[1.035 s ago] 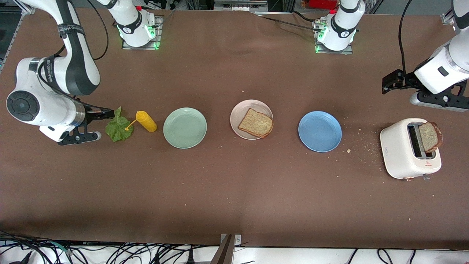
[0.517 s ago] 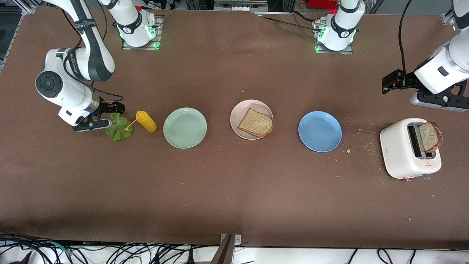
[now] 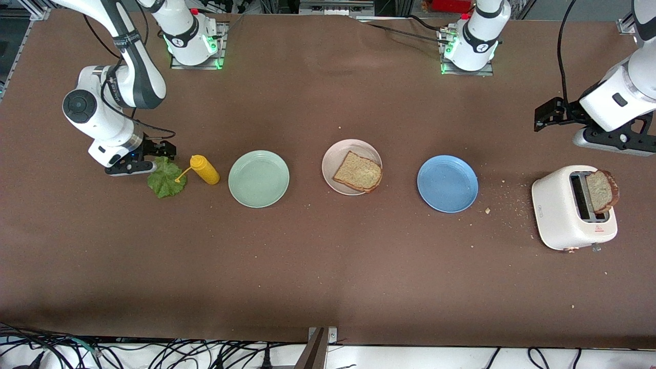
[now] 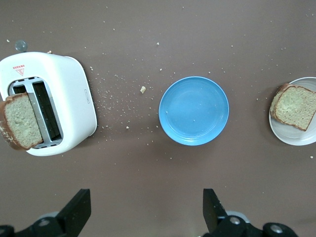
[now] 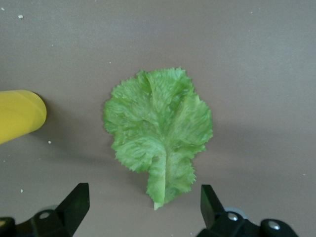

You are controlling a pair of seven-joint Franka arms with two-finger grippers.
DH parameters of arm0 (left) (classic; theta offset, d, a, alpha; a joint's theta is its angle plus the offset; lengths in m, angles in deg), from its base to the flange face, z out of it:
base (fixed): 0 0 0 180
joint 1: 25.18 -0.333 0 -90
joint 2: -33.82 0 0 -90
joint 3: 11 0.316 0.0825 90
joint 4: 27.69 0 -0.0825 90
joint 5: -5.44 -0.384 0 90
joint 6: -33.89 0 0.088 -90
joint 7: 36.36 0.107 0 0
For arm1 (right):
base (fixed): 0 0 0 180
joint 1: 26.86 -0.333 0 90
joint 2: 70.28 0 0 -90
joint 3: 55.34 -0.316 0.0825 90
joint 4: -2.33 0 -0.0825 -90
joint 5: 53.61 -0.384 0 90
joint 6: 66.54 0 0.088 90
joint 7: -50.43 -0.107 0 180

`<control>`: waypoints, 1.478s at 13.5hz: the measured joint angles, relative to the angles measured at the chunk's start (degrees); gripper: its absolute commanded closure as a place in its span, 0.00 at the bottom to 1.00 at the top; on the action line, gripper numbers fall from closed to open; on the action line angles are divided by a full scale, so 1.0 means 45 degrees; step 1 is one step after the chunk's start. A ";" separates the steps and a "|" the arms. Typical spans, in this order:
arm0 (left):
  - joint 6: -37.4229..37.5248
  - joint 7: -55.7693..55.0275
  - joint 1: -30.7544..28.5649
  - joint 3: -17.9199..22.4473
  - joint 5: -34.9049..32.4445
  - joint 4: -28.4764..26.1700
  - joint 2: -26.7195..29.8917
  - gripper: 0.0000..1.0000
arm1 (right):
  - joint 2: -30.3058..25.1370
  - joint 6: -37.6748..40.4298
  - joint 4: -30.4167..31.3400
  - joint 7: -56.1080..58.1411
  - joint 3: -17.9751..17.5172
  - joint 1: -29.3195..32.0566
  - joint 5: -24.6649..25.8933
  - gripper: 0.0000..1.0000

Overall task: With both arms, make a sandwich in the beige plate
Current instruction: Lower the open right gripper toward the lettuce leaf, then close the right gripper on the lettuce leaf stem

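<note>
- the right end effector (image 3: 163, 154) hangs over the stem end of the lettuce leaf (image 3: 165, 179), fingers spread wide with nothing between them; in the right wrist view the leaf (image 5: 159, 132) lies flat on the brown counter (image 3: 328, 266) between the two black fingertips (image 5: 74, 202).
- the yellow squeeze bottle (image 3: 204, 169) lies on its side just beside the leaf, between it and the mint-green plate (image 3: 259, 179).
- the beige plate (image 3: 333, 156) sits mid-counter between the green plate and the blue plate (image 3: 447, 184); one bread slice (image 3: 358, 172) rests on it, overhanging the rim toward the blue plate.
- a second bread slice (image 3: 602, 191) stands tilted in a slot of the white toaster (image 3: 561, 210) at the left arm's end of the counter, with crumbs scattered nearby.
- the left end effector (image 3: 546, 115) waits in the air above the counter near the toaster, fingers wide apart and empty.
</note>
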 measured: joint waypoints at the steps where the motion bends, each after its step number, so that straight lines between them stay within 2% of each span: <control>1: 0.0000 0.0000 0.0000 0.0000 0.0000 0.0000 0.0000 0.00 | 0.0070 -0.0246 0.0115 0.0001 0.0002 0.0000 0.0001 0.00; 8: 0.0000 0.0000 0.0000 0.0000 0.0000 0.0000 0.0000 0.00 | 0.1489 -0.2058 0.0282 0.0003 0.0134 0.0001 0.0002 0.00; 10: 0.0000 0.0000 0.0000 -0.0001 0.0000 0.0000 0.0000 0.00 | 0.1771 -0.2472 0.0283 0.0003 0.0151 0.0005 0.0002 0.05; 11: 0.0000 0.0000 0.0000 -0.0001 0.0000 0.0000 0.0000 0.00 | 0.1916 -0.2666 0.0283 0.0003 0.0153 0.0008 0.0002 0.12; 12: 0.0000 0.0000 0.0000 -0.0001 0.0000 0.0000 0.0000 0.00 | 0.2076 -0.2829 0.0283 0.0003 0.0158 0.0009 0.0002 0.31; 13: 0.0000 0.0000 0.0000 -0.0001 0.0000 0.0000 0.0000 0.00 | 0.2229 -0.2959 0.0283 0.0003 0.0163 0.0010 0.0002 0.59; 14: 0.0000 0.0000 0.0001 -0.0001 0.0000 0.0000 0.0000 0.00 | 0.2341 -0.3025 0.0283 0.0003 0.0167 0.0010 0.0002 0.83; 15: 0.0000 0.0000 0.0005 -0.0002 0.0000 0.0000 0.0000 0.00 | 0.2387 -0.3043 0.0281 -0.0004 0.0174 0.0011 0.0002 0.97; 16: 0.0000 0.0000 0.0010 -0.0010 0.0000 0.0000 0.0000 0.00 | 0.2359 -0.3052 0.0261 -0.0006 0.0188 0.0011 0.0002 1.00; 20: 0.0000 0.0000 0.0058 -0.0023 0.0000 0.0000 0.0000 0.00 | 0.2170 -0.2385 -0.0079 -0.0008 0.0206 0.0013 0.0002 1.00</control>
